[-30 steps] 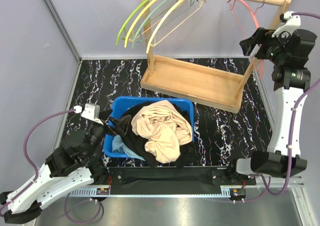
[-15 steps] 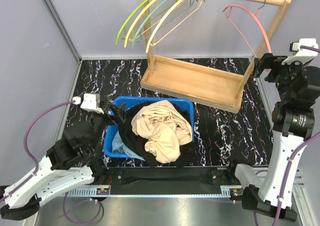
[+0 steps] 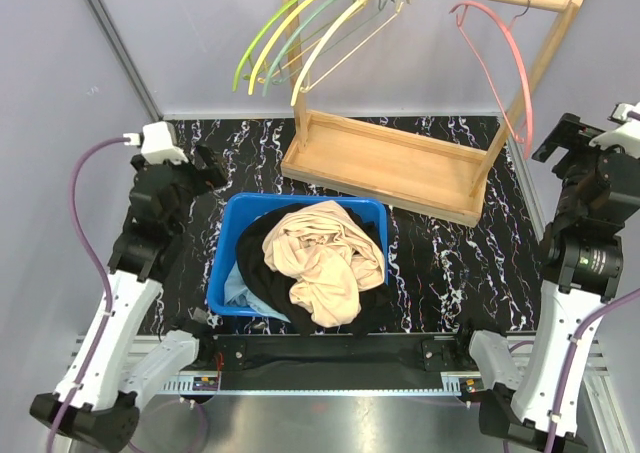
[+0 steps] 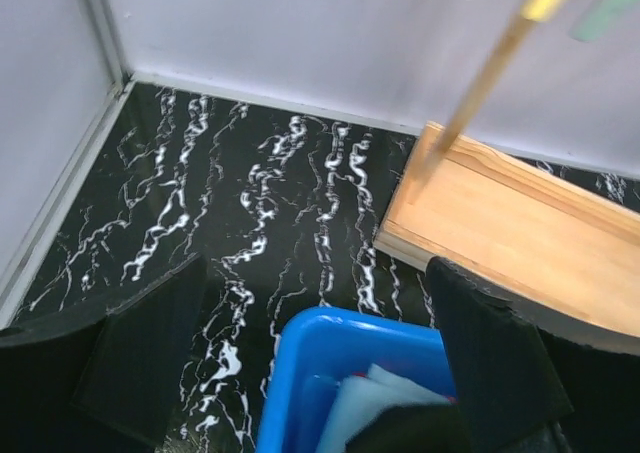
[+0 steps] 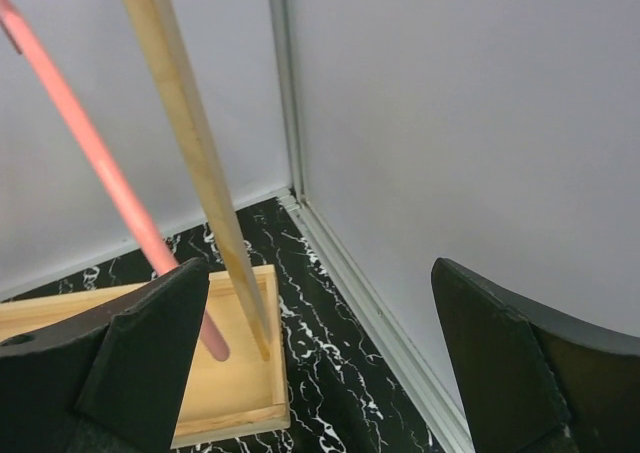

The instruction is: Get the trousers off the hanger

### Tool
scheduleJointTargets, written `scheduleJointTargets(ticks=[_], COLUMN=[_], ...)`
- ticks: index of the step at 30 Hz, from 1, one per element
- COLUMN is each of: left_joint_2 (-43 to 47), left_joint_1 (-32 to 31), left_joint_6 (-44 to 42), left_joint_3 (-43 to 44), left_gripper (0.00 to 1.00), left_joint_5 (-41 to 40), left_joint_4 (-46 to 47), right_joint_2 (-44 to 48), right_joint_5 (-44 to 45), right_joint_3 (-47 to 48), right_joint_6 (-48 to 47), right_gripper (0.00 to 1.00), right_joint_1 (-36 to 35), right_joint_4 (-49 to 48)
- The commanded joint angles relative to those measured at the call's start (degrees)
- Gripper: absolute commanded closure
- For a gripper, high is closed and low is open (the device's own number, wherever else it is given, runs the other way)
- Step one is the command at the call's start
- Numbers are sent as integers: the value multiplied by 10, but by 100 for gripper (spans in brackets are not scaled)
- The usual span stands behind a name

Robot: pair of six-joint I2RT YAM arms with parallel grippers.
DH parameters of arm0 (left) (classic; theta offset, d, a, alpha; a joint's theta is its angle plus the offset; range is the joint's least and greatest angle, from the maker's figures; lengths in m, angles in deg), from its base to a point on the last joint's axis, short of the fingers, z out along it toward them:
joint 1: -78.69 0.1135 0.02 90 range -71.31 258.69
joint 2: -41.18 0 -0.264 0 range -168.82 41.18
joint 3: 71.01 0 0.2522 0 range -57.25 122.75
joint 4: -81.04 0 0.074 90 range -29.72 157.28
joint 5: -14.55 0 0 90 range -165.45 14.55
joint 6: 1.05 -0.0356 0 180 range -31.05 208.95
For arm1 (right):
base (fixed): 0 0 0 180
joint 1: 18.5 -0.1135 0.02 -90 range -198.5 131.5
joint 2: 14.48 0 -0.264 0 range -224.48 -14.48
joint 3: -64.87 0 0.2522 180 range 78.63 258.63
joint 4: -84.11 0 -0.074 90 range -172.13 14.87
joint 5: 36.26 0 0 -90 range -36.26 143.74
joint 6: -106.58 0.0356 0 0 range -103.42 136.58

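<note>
The trousers lie piled in a blue bin (image 3: 232, 235): beige trousers (image 3: 322, 255) on top, black trousers (image 3: 262, 270) under them, a light blue pair (image 3: 236, 291) at the bin's left edge, also in the left wrist view (image 4: 372, 398). No red pair shows. A pink hanger (image 3: 500, 48) hangs bare on the wooden rack (image 3: 385, 163), beside several bare yellow and green hangers (image 3: 300, 28). My left gripper (image 3: 207, 165) is open and empty, raised left of the bin. My right gripper (image 3: 562, 141) is open and empty, right of the rack.
The rack's wooden base tray (image 4: 520, 235) stands behind the bin. Its right post (image 5: 195, 153) and the pink hanger's arm (image 5: 110, 188) are close to my right gripper. Grey walls enclose the black marbled table (image 3: 455, 263) on left, back and right.
My left gripper has moved away from the bin's left edge and risen up and back to the left. My right gripper has drawn right and down, away from the pink hanger.
</note>
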Motion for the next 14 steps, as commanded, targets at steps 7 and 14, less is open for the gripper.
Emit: scheduleJointTargets(ticks=[7, 14], left_joint_2=[-17, 6], left_joint_1=[151, 153], left_joint_6=[69, 55], left_joint_3=[24, 1], left_gripper=[1, 1], left_joint_5=[196, 191], left_joint_4=[52, 43], right_joint_2=[45, 53], right_joint_5=[103, 88], right_joint_3=[-26, -46], right_joint_6=[-10, -21], right_gripper=[0, 0], right_joint_1=[2, 4], right_joint_4=[-18, -14])
